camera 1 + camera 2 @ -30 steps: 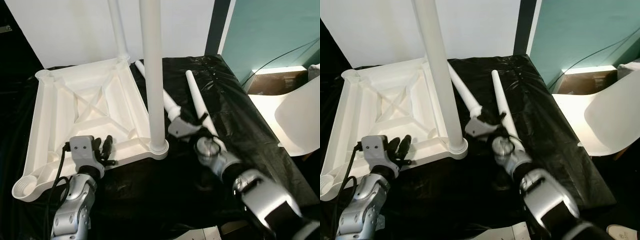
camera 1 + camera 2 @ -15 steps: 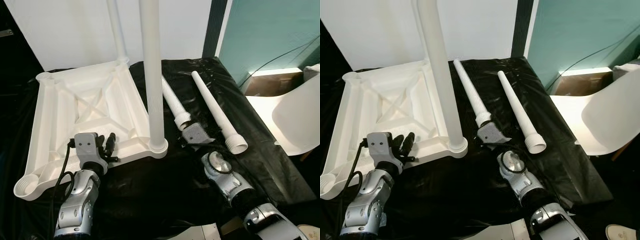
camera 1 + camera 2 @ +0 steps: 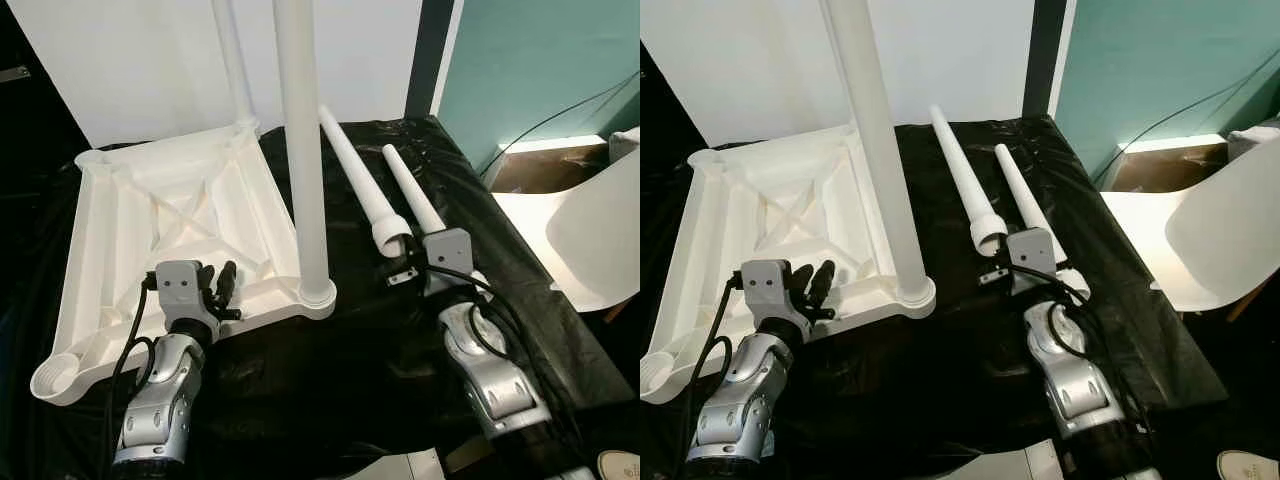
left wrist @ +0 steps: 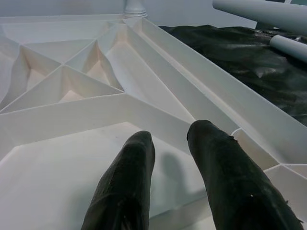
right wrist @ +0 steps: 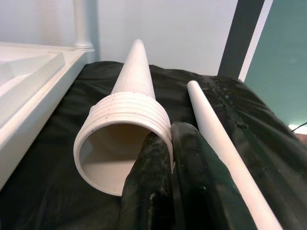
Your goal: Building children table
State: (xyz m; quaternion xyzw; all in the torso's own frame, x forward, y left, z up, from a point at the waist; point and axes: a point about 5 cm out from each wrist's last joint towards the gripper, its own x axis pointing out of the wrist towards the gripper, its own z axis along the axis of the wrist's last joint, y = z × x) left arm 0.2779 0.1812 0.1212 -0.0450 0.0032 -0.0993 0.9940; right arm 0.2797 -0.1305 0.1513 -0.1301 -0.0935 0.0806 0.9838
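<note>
Right gripper (image 5: 165,158), now clamped on the rim of a loose leg (image 3: 360,180) and lifting it; left gripper (image 4: 168,177), slightly open, hovers over the tabletop (image 3: 130,230).

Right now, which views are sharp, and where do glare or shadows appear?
Eye views: sharp, evenly lit; crinkled black plastic sheet shows faint sheen. Left wrist view: blurred black fingers cast soft shadow on white ribbed plastic tabletop. Right wrist view: fingers blurred.

Home room, looks like: plain white wall (image 3: 140,60), teal wall (image 3: 540,60), white moulded chair (image 3: 600,235), cardboard box (image 3: 535,168), black sheet (image 3: 500,300) over work surface.
</note>
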